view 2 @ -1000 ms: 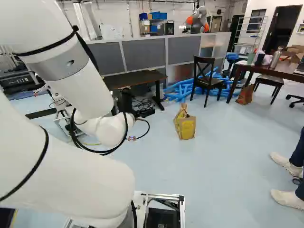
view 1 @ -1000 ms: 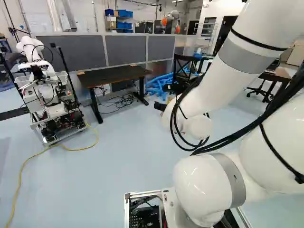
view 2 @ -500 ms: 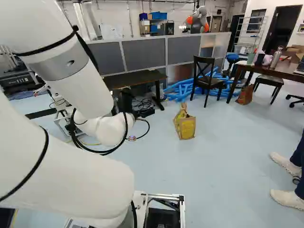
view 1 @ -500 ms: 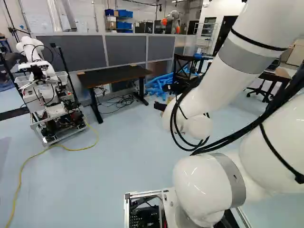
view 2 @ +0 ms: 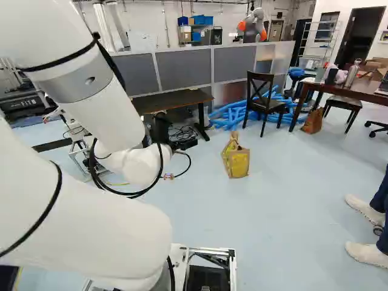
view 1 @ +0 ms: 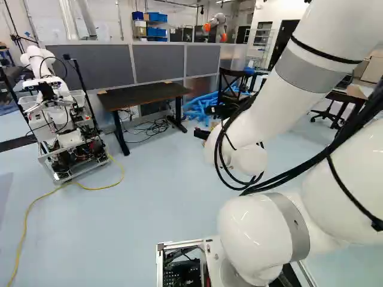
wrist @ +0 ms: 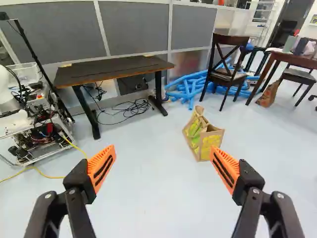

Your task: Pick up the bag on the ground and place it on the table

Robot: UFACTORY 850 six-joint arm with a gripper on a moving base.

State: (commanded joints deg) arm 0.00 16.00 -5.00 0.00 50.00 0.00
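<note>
The two-finger gripper (view 2: 177, 144) is shown with its orange pads (wrist: 102, 167) standing wide apart. Ahead of it, a brown-and-yellow paper carrier bag (wrist: 202, 136) rests on the pale floor (wrist: 143, 173), between the gripper and a dark cross-backed chair (wrist: 227, 76)

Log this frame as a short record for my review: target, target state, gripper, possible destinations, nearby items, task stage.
target: yellow-and-brown bag
target state: upright on the floor, ungripped
gripper: the gripper is open and empty, the bag ahead of it, beyond one finger
possible destinations: black desk; brown table with a metal bottle on it; which is meant cannot be told
nearby items: dark chair, blue tubes, another robot
task stage: bag not yet picked up
</note>
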